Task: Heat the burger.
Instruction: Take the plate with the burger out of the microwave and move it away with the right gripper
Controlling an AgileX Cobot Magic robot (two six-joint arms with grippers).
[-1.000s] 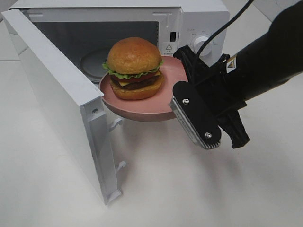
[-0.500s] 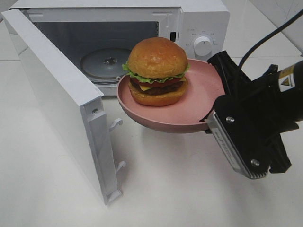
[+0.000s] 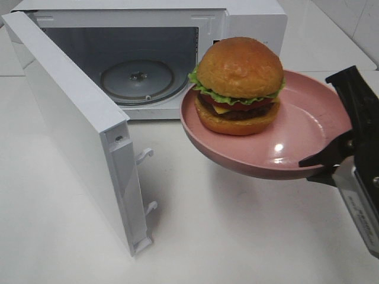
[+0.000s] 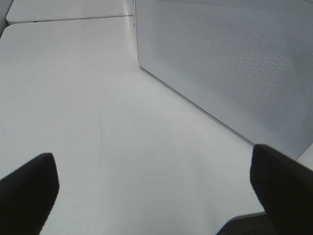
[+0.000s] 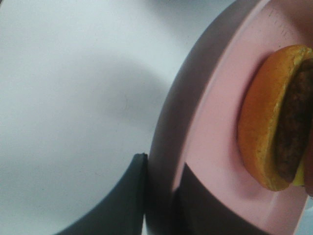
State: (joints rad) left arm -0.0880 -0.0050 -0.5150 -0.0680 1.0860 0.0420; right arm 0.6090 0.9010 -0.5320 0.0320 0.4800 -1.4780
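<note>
At the left of the exterior high view the microwave door (image 3: 77, 127) stands swung wide, its latch hooks jutting from the near edge, and behind it at upper centre the microwave (image 3: 142, 59) cavity shows its glass turntable (image 3: 137, 80) bare; the left gripper (image 4: 156, 193) does not show in this view, and its wrist view has the two dark fingers spread wide over the white table (image 3: 225, 236) with nothing between them, beside the perforated side panel (image 4: 230, 63). Right of centre the burger (image 3: 239, 86) sits upright on the pink plate (image 3: 308, 118), which hangs in the air in front of the oven's right half, clear of the opening and above the table. At the right edge the right gripper (image 3: 334, 160) pinches the plate by its rim alone, one finger over the lip and one under it, as the right wrist view confirms. The risks I judge from here: a one-sided rim grip lets the plate sag or twist, so the burger, which sits toward the far side from the grip, could slide or shed its top bun; a hurried swing back toward the cavity could knock the plate against the frame or the door edge; and setting it off-centre on the turntable could block the door from closing
</note>
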